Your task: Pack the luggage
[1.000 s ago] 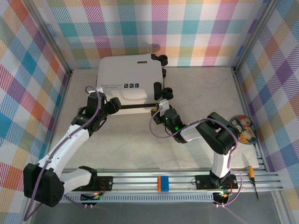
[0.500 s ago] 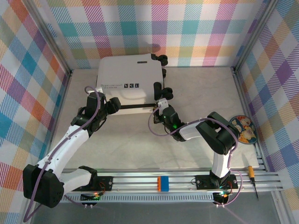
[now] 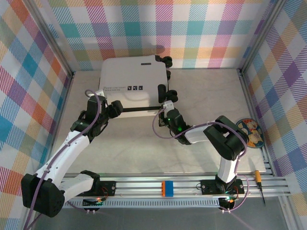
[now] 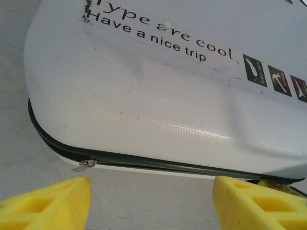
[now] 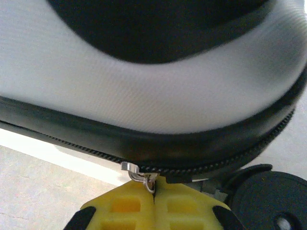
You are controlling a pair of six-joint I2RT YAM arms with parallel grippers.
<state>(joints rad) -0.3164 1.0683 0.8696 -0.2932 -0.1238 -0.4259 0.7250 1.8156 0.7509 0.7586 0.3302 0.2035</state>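
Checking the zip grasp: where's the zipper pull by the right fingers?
Right wrist view: the zipper pull hangs from the luggage seam, pinched between the fingers of the right gripper, left of a black wheel. From above, that's its near right corner.

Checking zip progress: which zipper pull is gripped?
The pull beside the wheel, pinched by the shut right pincer; the other pull hangs free before the open left pincer.

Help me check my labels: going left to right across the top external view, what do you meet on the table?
The left hand, open at the near edge of the luggage → right hand, shut on the zipper pull → patterned plate.
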